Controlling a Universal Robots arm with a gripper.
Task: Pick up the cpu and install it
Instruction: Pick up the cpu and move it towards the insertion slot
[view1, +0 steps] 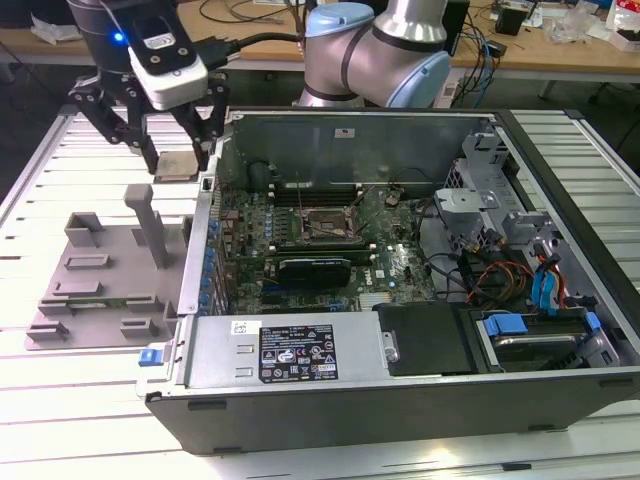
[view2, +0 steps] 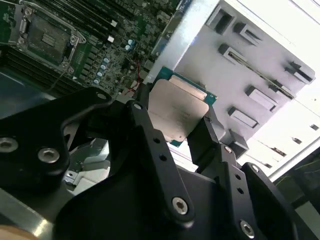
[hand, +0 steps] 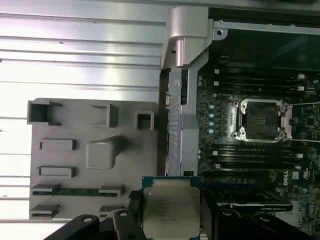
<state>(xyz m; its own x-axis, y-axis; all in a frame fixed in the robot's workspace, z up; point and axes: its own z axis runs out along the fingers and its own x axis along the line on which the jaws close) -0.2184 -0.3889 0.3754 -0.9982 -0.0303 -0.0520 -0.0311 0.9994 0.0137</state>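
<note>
So, exterior view first: the black two-fingered hand (view1: 178, 160) on the silver-and-blue robot arm (view1: 385, 45) hangs over the white slatted bench (view1: 60, 400), clamped on the small flat square cpu (view1: 178, 166) with the silvery-grey metal top. The chip is up in the air, touching nothing but the fingers. It sits above the far end of the grey plastic fixture plate (view1: 100, 285) and just beside the wall of the open black metal computer case (view1: 400, 300) on the exterior view's left. The metal-framed socket (view1: 325, 225) on the green motherboard is well apart from it, inside the case.

Second wrist view: you can see how it's gripped. The fingers (view2: 142, 117) press on two opposite edges of the cpu (view2: 177, 107), so the metal top is clear and only the thin rim takes the squeeze. My guess is that's deliberate, since it keeps the pads off the underside. The socket (view2: 47, 37) shows off in a corner with its frame open.

First wrist view: the cpu (hand: 170, 210) looks flat and square to the camera, metal top facing it. I'd say that means the contact side points down. Past it are the fixture plate (hand: 95, 160) with its slots and blocks, then the case wall, then the socket (hand: 260, 120), bare and uncovered. So it's picked up, not installed.
</note>
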